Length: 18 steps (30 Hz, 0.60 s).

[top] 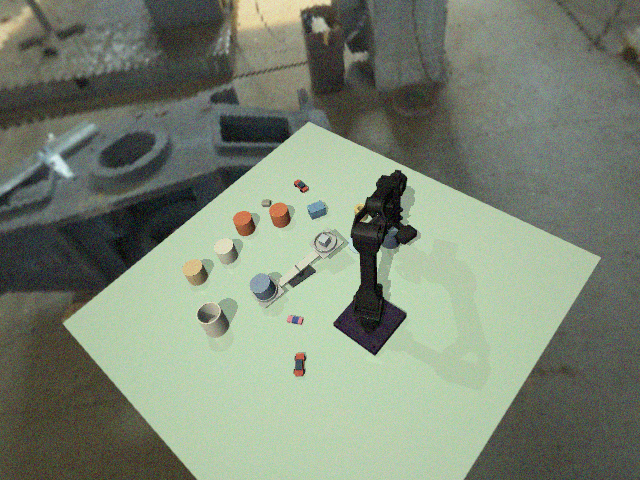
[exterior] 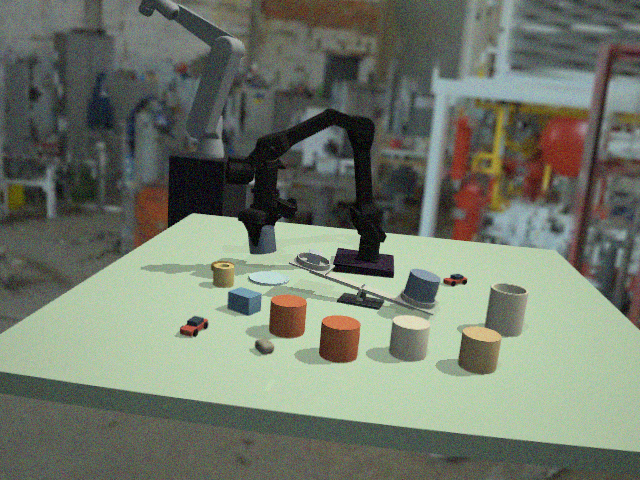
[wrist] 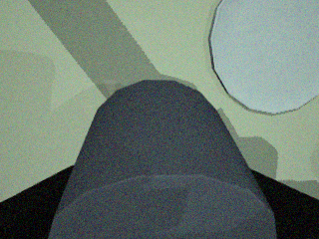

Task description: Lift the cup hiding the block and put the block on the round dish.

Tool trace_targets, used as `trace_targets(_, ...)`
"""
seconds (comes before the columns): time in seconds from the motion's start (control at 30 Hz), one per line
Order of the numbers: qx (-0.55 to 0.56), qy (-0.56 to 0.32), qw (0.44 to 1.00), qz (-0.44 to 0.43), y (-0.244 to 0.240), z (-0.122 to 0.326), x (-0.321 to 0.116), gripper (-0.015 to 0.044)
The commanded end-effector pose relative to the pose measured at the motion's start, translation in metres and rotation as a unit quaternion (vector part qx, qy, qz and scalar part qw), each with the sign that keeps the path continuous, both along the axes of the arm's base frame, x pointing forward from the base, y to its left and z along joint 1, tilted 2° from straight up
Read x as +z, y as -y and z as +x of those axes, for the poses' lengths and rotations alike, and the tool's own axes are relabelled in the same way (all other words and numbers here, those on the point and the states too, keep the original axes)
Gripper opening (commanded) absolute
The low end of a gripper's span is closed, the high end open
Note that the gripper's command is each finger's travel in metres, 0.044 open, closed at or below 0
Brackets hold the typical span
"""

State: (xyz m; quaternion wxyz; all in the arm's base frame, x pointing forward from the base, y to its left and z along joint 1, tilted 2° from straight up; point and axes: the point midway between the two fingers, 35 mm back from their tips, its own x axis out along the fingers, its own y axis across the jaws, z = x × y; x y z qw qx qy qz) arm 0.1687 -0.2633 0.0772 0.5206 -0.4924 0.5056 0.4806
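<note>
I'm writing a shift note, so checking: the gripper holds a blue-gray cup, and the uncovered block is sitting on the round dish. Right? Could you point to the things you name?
Not quite: the block (top: 324, 239) sits on the balance's raised end, as the top view shows. The gripper (exterior: 262, 242) does hold a blue-gray cup (exterior: 266, 240) (wrist: 159, 134).

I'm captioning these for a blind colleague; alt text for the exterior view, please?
A black robot arm's end effector grips a blue-gray cup beyond a pale round dish. A matching cup sits on the balance's lower end.
</note>
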Motion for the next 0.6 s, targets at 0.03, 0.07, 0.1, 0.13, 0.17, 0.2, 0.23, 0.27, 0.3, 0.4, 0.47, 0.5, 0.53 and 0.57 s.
trace_targets(0.03,0.002,-0.005,1.000,0.005,-0.002,-0.002,-0.022,0.0000)
trace_targets(0.07,0.002,-0.005,1.000,0.005,-0.002,-0.002,-0.024,0.0000)
trace_targets(0.1,0.002,-0.005,1.000,0.005,-0.003,-0.002,-0.025,0.0000)
trace_targets(0.13,0.002,-0.005,1.000,0.005,-0.003,-0.002,-0.025,0.0000)
trace_targets(0.17,0.002,-0.005,1.000,0.005,-0.003,-0.002,-0.025,0.0000)
trace_targets(0.2,0.002,-0.005,1.000,0.005,-0.002,-0.002,-0.026,0.0000)
trace_targets(0.23,0.002,-0.005,1.000,0.005,-0.002,-0.002,-0.027,0.0000)
trace_targets(0.27,0.002,-0.005,1.000,0.005,-0.002,-0.002,-0.028,0.0000)
trace_targets(0.3,0.002,-0.005,1.000,0.005,-0.002,-0.002,-0.029,0.0000)
trace_targets(0.4,0.002,-0.005,1.000,0.005,-0.002,-0.002,-0.034,0.0000)
trace_targets(0.47,0.002,-0.005,1.000,0.005,-0.002,-0.002,-0.037,0.0000)
trace_targets(0.5,0.002,-0.005,1.000,0.005,-0.003,-0.002,-0.039,0.0000)
trace_targets(0.53,0.002,-0.005,1.000,0.005,-0.003,-0.002,-0.040,0.0000)
trace_targets(0.57,0.002,-0.005,1.000,0.005,-0.003,-0.002,-0.042,0.0000)
